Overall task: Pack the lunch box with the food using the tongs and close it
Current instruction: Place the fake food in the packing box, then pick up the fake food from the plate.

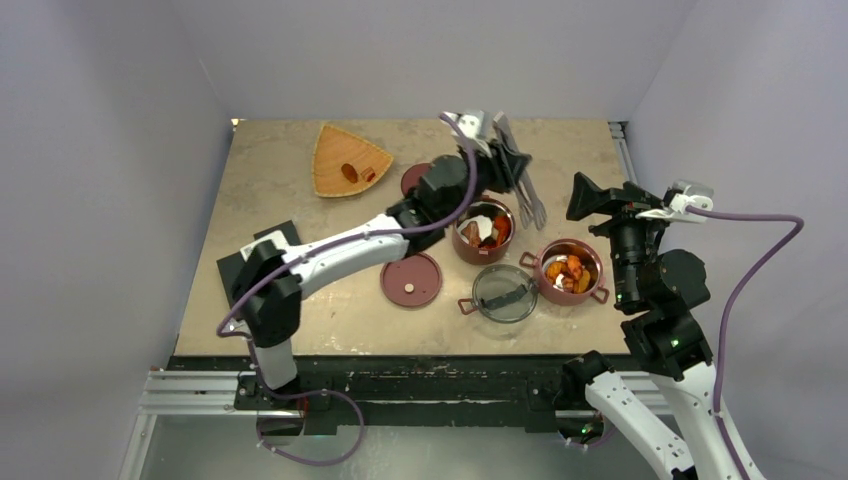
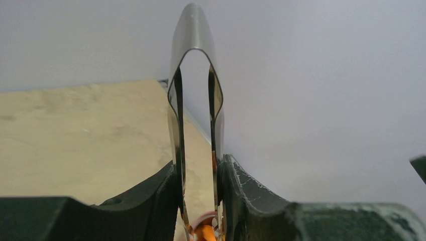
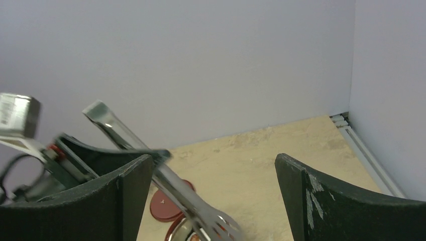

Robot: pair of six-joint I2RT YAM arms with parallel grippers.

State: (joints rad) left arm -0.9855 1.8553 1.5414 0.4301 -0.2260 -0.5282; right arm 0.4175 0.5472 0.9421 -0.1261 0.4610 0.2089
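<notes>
The lunch box stands apart as two dark-red bowls: one (image 1: 484, 232) beside the tongs, one (image 1: 570, 270) to its right, both with food (image 1: 568, 272) inside. My left gripper (image 1: 508, 160) (image 2: 198, 201) is shut on the silvery tongs (image 1: 528, 195) (image 2: 193, 60), whose slotted tips (image 3: 221, 228) hang just right of the first bowl. Orange food (image 2: 206, 233) shows between the tong arms; whether it is pinched I cannot tell. My right gripper (image 1: 585, 205) (image 3: 213, 158) hovers open and empty right of the tongs. Two more food pieces (image 1: 352, 172) lie in the orange tray (image 1: 335, 150).
A dark-red disc lid (image 1: 411, 278) lies left of the bowls, and another (image 1: 414, 178) (image 3: 166, 206) sits behind them, partly hidden by my left arm. The smoky clear lid (image 1: 505, 292) rests at the front between the bowls. Walls close in at the back and right.
</notes>
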